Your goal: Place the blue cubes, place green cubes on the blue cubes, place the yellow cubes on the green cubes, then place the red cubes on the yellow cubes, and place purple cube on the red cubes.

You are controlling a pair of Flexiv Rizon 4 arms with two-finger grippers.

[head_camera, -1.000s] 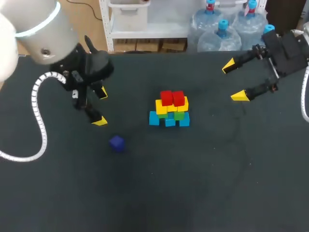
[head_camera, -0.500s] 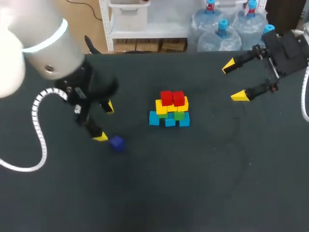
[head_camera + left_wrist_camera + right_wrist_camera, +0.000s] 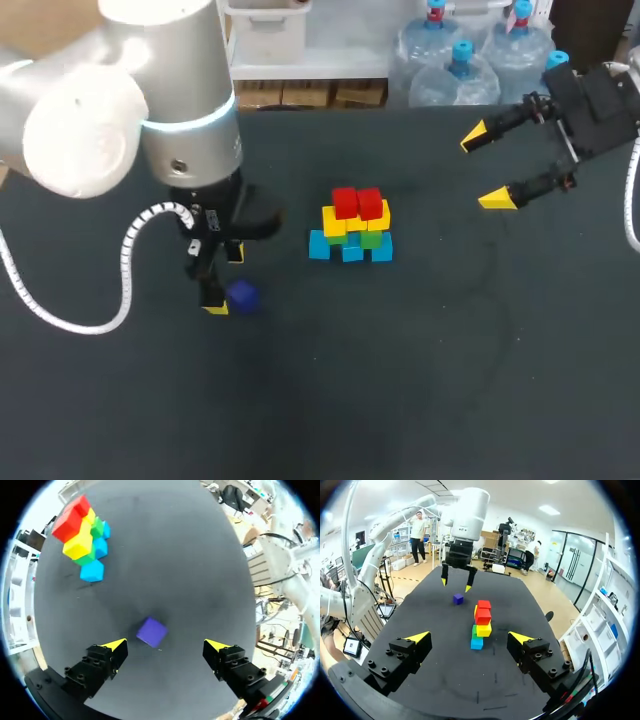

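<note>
A purple cube (image 3: 241, 296) lies alone on the black table (image 3: 420, 380), left of the stack. The stack (image 3: 351, 228) has light-blue cubes at the bottom, then green, then yellow, with two red cubes on top. My left gripper (image 3: 225, 280) hangs over the purple cube, open. In the left wrist view the purple cube (image 3: 151, 632) sits just ahead of the gap of the open left gripper (image 3: 165, 645), untouched, and the stack (image 3: 82, 535) is farther off. My right gripper (image 3: 484, 167) is open and empty at the back right, and the right wrist view shows the stack (image 3: 480, 624) ahead of it.
The left arm's white cable loop (image 3: 130, 270) hangs low over the table at the left. From the right wrist view the purple cube (image 3: 458, 599) lies beyond the stack under my left gripper (image 3: 455, 584). Bare black table surrounds the stack.
My left arm has swung right and down, bringing its open fingers from beside the purple cube to above it. The right arm and the stack have not moved.
</note>
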